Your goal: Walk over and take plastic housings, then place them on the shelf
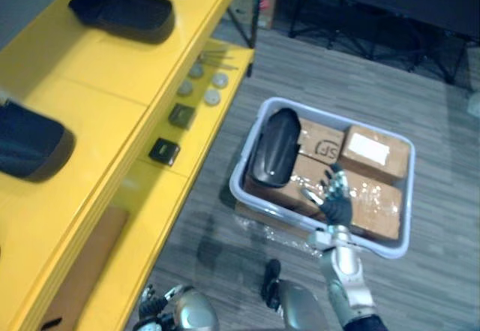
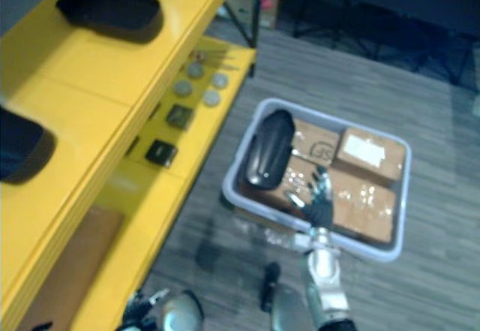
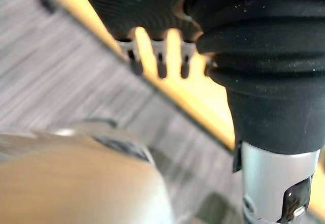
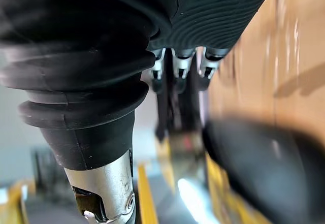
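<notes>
Plastic housing point(image 1: 274, 147) lay atop cardboard boxes point(image 1: 375, 200) in the bin point(image 1: 411, 196), likely propped up for reach. The right hand point(image 1: 335, 200) hovered over the bin beside it, fingers spread open. The left hand point(image 1: 154, 305) hung well apart from the bin, open and empty.

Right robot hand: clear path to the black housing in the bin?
Likely yes: the right robot hand is open above the boxes, beside the housing, which lies uncovered on top.

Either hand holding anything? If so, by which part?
Right hand is open above the bin, beside the black housing, holding nothing. Left hand, low by the yellow shelf: open too, holding nothing.
</notes>
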